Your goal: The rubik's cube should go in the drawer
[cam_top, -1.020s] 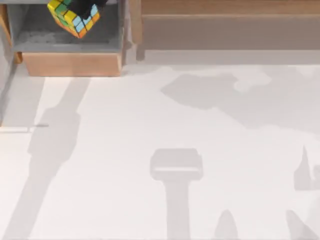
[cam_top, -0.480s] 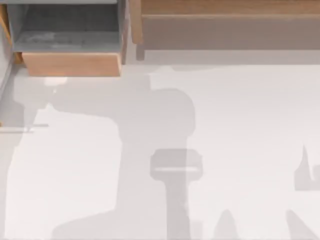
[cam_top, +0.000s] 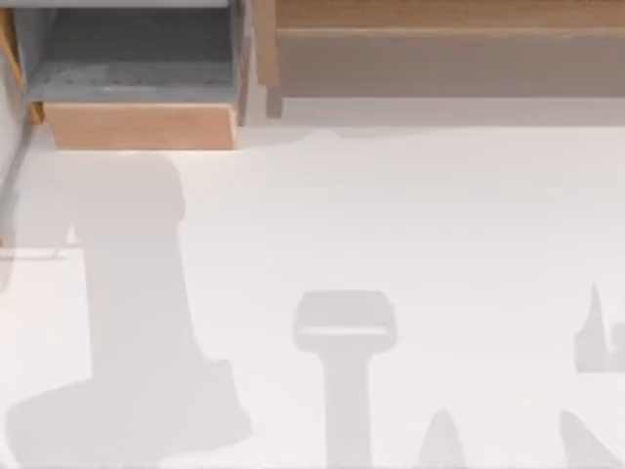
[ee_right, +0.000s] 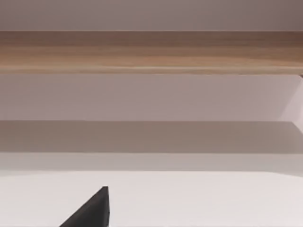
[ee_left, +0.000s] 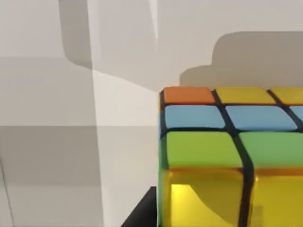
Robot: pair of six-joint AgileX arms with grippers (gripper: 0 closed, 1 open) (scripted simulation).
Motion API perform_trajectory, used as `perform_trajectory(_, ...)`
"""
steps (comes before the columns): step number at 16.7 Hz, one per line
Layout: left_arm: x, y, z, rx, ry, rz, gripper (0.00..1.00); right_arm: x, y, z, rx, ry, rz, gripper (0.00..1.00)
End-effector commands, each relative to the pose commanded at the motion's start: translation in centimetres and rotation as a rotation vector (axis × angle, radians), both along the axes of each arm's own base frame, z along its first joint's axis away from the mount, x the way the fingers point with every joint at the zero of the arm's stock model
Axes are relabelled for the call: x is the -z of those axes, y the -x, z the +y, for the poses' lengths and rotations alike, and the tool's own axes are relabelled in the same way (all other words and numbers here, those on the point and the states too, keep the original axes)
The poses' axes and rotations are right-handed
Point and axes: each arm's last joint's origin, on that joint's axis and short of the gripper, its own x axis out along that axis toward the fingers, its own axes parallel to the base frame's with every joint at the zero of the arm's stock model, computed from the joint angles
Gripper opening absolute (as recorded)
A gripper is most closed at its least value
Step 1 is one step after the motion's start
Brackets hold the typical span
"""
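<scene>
Change: the rubik's cube [ee_left: 232, 156] is gone from above the drawer [cam_top: 140, 125].
Left tool: grip cannot be told (cube seen close by).
Risk: a drop outside the drawer, if released now.

A: Where does the top view sit?
B: Above the desk [cam_top: 410, 225], looking straight down; the drawer [cam_top: 137, 125] lies at its far left edge.
A: And the wrist views?
B: Left one hangs very close over the rubik's cube [ee_left: 232, 156]. Right one looks low across the desk toward the wooden shelf [ee_right: 151, 52], which the top view shares.
</scene>
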Motion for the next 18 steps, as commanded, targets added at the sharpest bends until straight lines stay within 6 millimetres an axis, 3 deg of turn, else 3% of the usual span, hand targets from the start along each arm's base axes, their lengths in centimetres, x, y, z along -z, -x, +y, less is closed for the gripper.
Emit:
perform_trajectory(5, 0.00, 0.00, 0.00, 0.000, 0.000, 0.000, 0.00, 0.00, 0.00, 0.00, 0.000, 0.000, 0.000, 1.00)
perform_trajectory(18, 0.00, 0.00, 0.00, 0.000, 0.000, 0.000, 0.98, 0.00, 0.00, 0.00, 0.000, 0.000, 0.000, 1.00)
